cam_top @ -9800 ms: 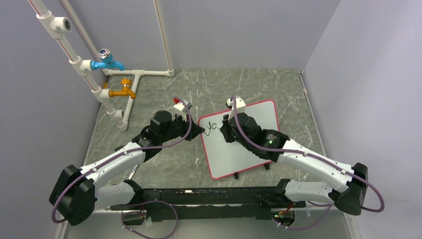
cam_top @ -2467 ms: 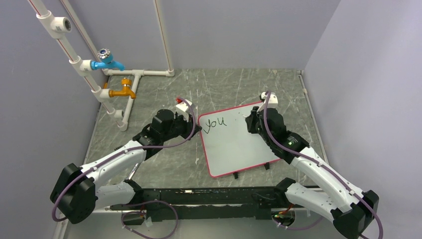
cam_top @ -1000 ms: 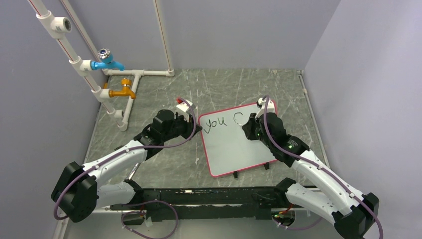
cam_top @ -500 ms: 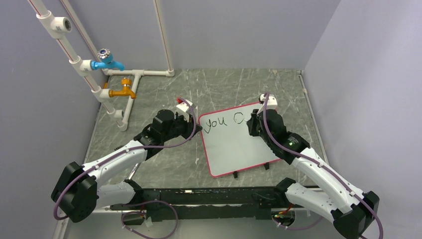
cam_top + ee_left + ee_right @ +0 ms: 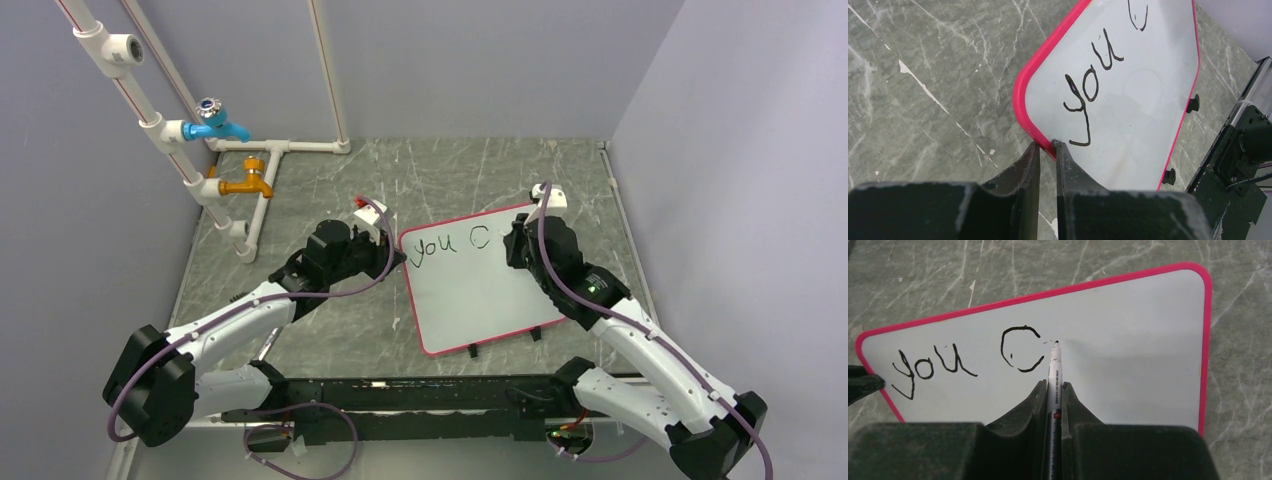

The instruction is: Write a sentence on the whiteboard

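Observation:
The whiteboard (image 5: 478, 285) (image 5: 1143, 95) (image 5: 1128, 370) is propped at a slant on the table, white with a red-pink rim, and reads "you C" in black. My left gripper (image 5: 398, 258) (image 5: 1047, 145) is shut on the rim at the board's left corner, just below the "y". My right gripper (image 5: 512, 243) (image 5: 1053, 385) is shut on a white marker (image 5: 1054, 372). The marker's black tip rests on the board just right of the "C", beside a few faint ink specks.
White pipes with a blue tap (image 5: 212, 126) and an orange tap (image 5: 247, 183) stand at the back left. Grey walls close in the marble-patterned table (image 5: 440, 170). Black feet (image 5: 474, 350) stick out from the board's near edge, close to the black base rail (image 5: 420, 395).
A "C" has been finished after "you". My right gripper with the marker has shifted right to just past the "C". The left gripper has stayed on the rim.

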